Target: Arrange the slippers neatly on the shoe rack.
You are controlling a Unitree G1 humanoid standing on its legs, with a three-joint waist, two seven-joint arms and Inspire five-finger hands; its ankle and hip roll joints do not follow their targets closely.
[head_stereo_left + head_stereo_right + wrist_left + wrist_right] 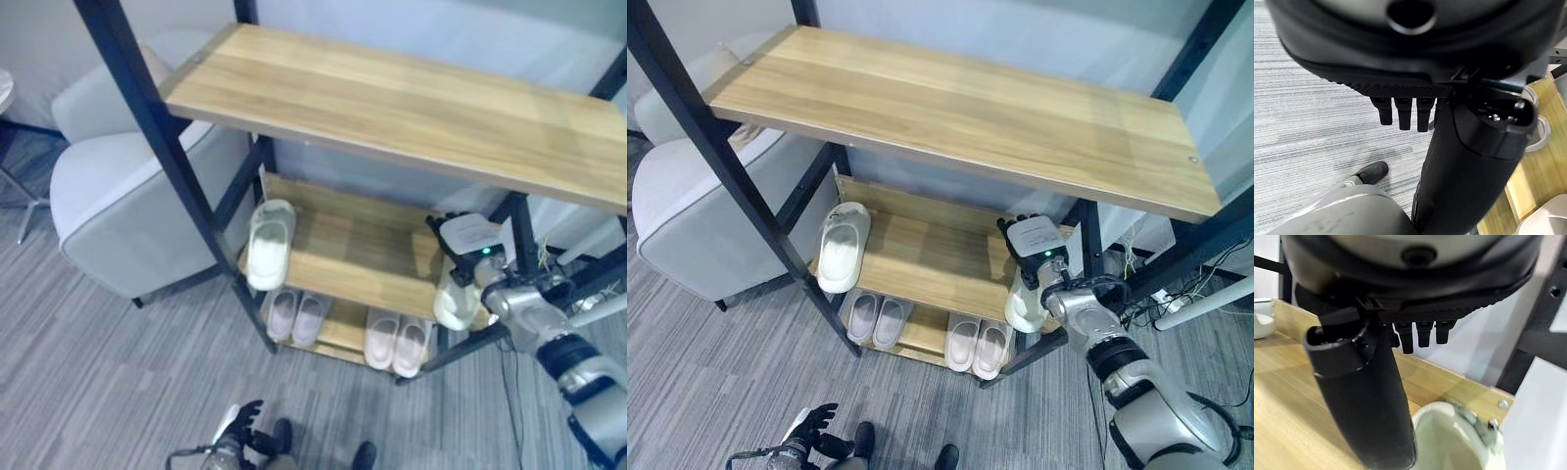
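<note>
The right hand [1036, 245] hovers over the shoe rack's middle shelf [921, 262], fingers relaxed and holding nothing, a cream slipper [1024, 305] just beneath it.

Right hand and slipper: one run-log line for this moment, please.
right hand: open above cream slipper, middle shelf's right end | left hand: low, idle
</note>
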